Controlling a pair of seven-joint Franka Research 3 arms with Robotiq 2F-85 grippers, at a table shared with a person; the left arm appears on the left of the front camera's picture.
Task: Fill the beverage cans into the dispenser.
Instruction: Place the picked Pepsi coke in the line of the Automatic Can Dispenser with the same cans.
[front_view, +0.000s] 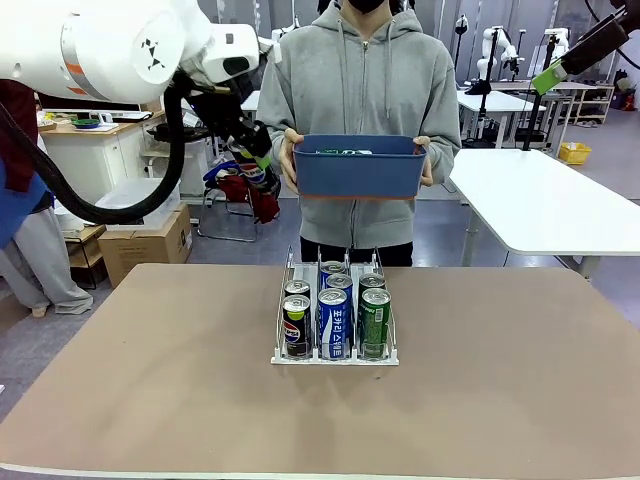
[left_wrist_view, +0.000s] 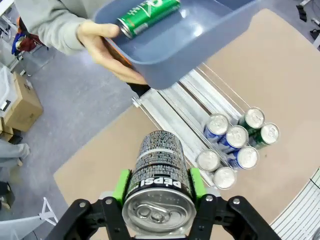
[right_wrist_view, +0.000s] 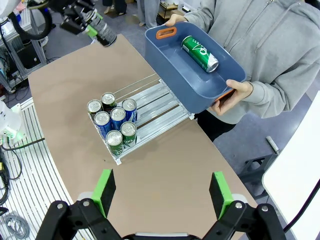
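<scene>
Left end effector (front_view: 250, 152), front view: raised beside the person's blue bin (front_view: 360, 172), with the dispenser (front_view: 336, 358) below and ahead. Left wrist view: its pads clamp a black Pepsi can (left_wrist_view: 159, 150). The next move is probably lowering the can into a lane's rear. Right wrist view: the right end effector (right_wrist_view: 162, 187) gapes empty, and a green can (right_wrist_view: 199, 52) lies ahead in the bin.

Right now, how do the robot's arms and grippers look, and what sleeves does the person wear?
The left arm is white and rounded, with orange stripes, small black marks and a thick black cable. The left gripper and right gripper are black with green pads. The person wears long grey hoodie sleeves.
</scene>
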